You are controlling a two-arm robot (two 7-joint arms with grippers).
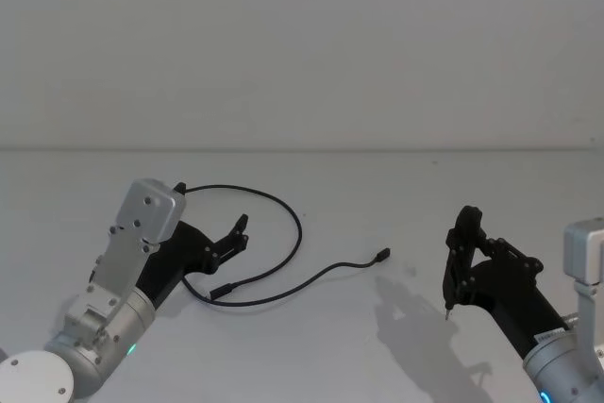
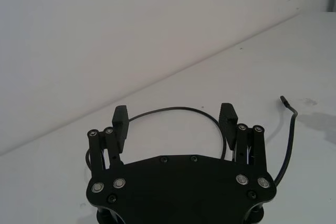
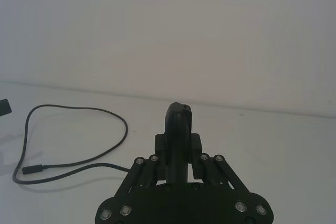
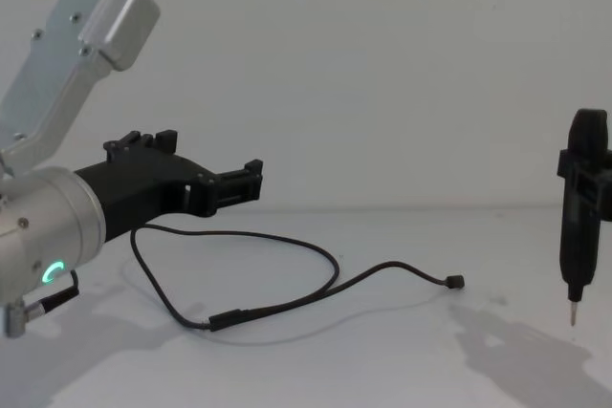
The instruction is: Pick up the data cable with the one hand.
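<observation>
Left gripper (image 1: 238, 233) was spread wide, with nothing between its pads (image 2: 228, 115). In the chest view it hovered clear of the white tabletop (image 1: 311, 365).

Data cable (image 1: 298, 224) lay flat on the tabletop in one open loop. In the head view the left fingertips sat inside the loop's outline:
- The arc swept from 11 o'clock round through 3 o'clock of the tips.
- The return run passed at 5-6 o'clock, just beside the near plug (image 1: 221, 291).
- The free tail ran off toward 3 o'clock and ended in the far plug (image 1: 382, 254), roughly between the two arms.

Left arm was clearly the nearer one. My read is the closest strand lay below the tips and slightly toward 5 o'clock, with its axis roughly 9-to-3. The approach likely needs a descent with the jaws straddling that strand crosswise.

Right gripper (image 1: 464, 254) was parked at the 3 o'clock side, pinching a slim black probe (image 4: 583, 207) with its metal tip pointing down, off the surface.

Materials:
- Cable is a thin, limp black cord with a matte jacket and small rigid block plugs.
- Gripper is angular black plastic with a screwed linkage, on a silver wrist with a green ring.
- Tabletop is smooth matte white. The cord lies flush, so I'd guess the pads must nearly touch the surface.
</observation>
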